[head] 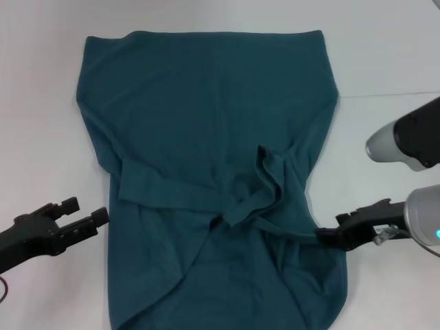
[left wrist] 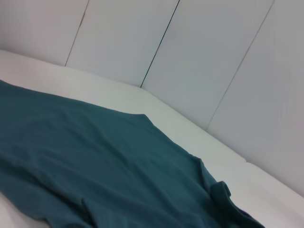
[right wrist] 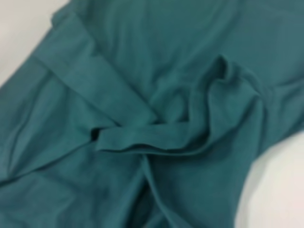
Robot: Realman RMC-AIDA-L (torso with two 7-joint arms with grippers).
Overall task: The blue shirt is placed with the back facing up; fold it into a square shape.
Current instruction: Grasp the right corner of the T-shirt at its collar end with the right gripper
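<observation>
The blue shirt [head: 206,137] lies flat on the white table [head: 41,137], plain side up. Both sleeves are folded inward, and the fabric is bunched into ridges near the middle [head: 265,185]. The same bunched folds and a sleeve hem band [right wrist: 142,137] fill the right wrist view. My left gripper [head: 86,212] hovers open just off the shirt's left edge, low down, holding nothing. My right gripper [head: 323,235] has its tip at the shirt's right edge, where a fabric ridge runs toward it. The left wrist view shows the shirt [left wrist: 95,161] spread out toward the wall.
White table surface surrounds the shirt on the left, on the right [head: 385,124] and at the back. Pale wall panels [left wrist: 199,57] rise behind the table. The shirt reaches the near edge of the head view.
</observation>
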